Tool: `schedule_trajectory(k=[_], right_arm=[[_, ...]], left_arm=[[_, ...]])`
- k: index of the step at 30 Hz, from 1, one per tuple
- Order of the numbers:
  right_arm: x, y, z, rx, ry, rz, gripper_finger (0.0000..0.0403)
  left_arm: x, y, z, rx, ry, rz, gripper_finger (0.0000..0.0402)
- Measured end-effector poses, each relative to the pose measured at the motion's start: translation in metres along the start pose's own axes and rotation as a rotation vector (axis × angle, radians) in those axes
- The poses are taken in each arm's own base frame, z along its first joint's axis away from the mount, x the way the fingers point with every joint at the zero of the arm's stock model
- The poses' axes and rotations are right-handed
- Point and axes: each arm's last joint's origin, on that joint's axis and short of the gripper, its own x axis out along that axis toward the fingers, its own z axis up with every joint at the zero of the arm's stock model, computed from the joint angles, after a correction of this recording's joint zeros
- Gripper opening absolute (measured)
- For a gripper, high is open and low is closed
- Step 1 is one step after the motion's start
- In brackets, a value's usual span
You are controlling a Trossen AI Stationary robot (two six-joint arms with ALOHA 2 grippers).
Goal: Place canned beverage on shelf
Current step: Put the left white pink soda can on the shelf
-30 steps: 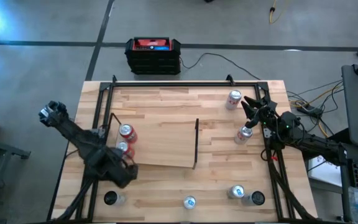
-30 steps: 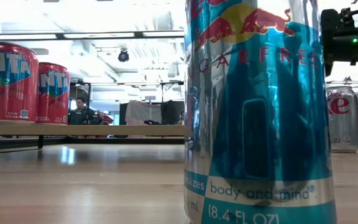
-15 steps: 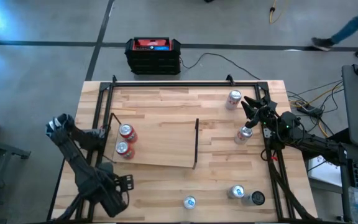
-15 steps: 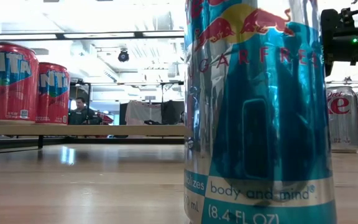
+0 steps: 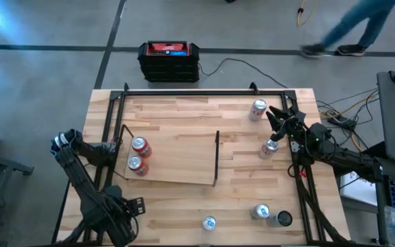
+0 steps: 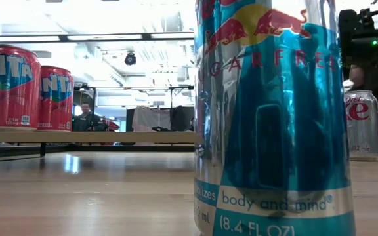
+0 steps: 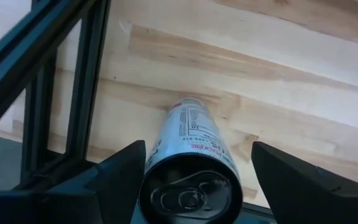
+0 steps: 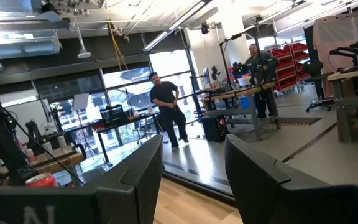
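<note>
Left wrist view, can [image 7: 191, 162]: upright at the tabletop's [image 5: 184, 116] front-left corner, between the left claw's [image 7: 194, 186] spread fingers, not visibly pinched.
Handling: likely rigid, smooth, slippery, dentable; grip mid-wall.
Shelf [image 5: 177, 154]: close together, two red cans [image 5: 138, 154] aboard.
Right claw [image 5: 280, 118]: partly open, empty, by right edge.

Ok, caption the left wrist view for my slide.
Left hand straddles an upright slim can at the plank table edge, beside the black frame rail.
</note>
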Motion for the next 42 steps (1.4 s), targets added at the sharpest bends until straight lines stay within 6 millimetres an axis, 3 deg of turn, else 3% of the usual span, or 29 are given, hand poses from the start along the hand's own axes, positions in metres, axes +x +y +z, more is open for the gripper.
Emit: schedule_trajectory(k=[22, 42], right_arm=[[0.000, 0.000, 0.000, 0.000, 0.000, 0.000, 0.0157], [0.000, 0.000, 0.000, 0.000, 0.000, 0.000, 0.0157]], left_arm=[[0.008, 0.011, -0.019, -0.059, 0.077, 0.011, 0.0273], [0.007, 0.012, -0.020, -0.072, 0.090, 0.047, 0.0272]])
